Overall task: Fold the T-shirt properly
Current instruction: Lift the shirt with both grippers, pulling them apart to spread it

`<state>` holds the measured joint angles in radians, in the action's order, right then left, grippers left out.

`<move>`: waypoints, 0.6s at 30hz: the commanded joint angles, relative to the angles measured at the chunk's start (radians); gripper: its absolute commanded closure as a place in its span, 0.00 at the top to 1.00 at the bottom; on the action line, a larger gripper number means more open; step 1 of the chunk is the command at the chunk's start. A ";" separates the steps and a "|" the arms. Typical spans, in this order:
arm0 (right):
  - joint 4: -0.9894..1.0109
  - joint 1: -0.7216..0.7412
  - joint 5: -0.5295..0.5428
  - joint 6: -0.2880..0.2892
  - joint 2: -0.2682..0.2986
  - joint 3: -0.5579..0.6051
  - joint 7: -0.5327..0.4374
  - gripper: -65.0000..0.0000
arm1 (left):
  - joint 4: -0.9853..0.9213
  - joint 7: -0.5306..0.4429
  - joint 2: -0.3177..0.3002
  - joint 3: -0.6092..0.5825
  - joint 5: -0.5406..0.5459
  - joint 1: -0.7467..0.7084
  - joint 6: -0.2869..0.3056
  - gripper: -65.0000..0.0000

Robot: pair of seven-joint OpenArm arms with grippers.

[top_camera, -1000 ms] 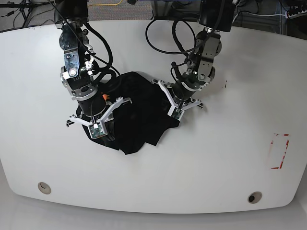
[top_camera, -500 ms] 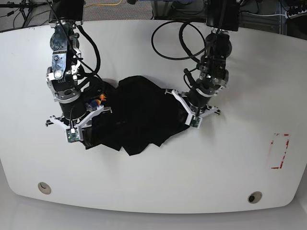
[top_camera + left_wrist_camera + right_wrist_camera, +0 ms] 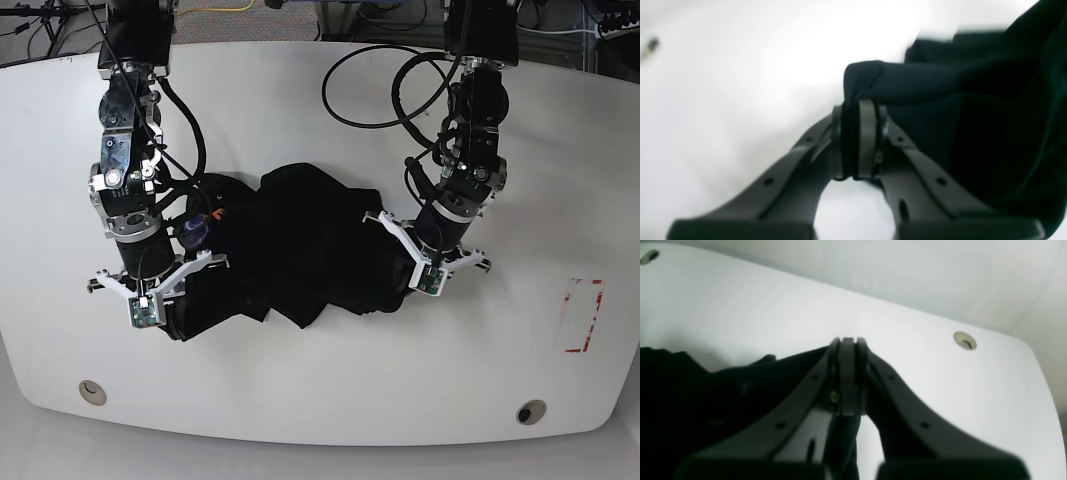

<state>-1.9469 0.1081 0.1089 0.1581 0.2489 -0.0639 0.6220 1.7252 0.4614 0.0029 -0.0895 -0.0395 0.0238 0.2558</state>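
The black T-shirt [image 3: 290, 250] lies bunched and stretched sideways across the middle of the table, its small orange and purple print [image 3: 197, 228] showing near its left end. My right gripper [image 3: 158, 318], on the left of the base view, is shut on the shirt's left edge. In the right wrist view its fingertips [image 3: 847, 344] are pressed together with black cloth [image 3: 706, 400] running up to them. My left gripper [image 3: 418, 288] is shut on the shirt's right edge. The left wrist view shows a fold of the T-shirt [image 3: 973, 116] pinched between its tips [image 3: 858, 111].
The white table [image 3: 320, 390] has round holes at the front left [image 3: 92, 390] and front right [image 3: 531, 411]. A red tape outline [image 3: 582, 315] marks the right side. Black cables [image 3: 370, 90] loop behind the arms at the back.
Both grippers have moved apart and toward the table's front, each still holding cloth. The T-shirt has been drawn out wider between them.
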 commanded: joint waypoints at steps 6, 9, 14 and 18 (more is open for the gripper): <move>0.047 0.127 -0.001 -0.005 0.010 -0.003 -0.034 0.00 | 0.126 0.050 -0.004 0.043 0.005 0.086 -0.006 0.06; 0.071 0.172 -0.001 -0.005 0.010 -0.001 -0.035 0.00 | 0.155 0.096 -0.001 0.093 0.006 0.140 -0.006 0.06; 0.119 0.267 -0.001 -0.004 0.010 0.026 -0.035 0.00 | 0.166 0.153 -0.002 0.165 0.008 0.236 -0.006 0.07; 0.151 0.347 -0.001 -0.004 0.010 0.055 -0.035 0.00 | 0.170 0.176 -0.005 0.215 0.008 0.318 -0.006 0.07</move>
<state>-1.7931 0.3946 0.1101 0.1589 0.2489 -0.0082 0.6212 1.8721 0.6529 -0.0013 0.1127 -0.0368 0.2867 0.2543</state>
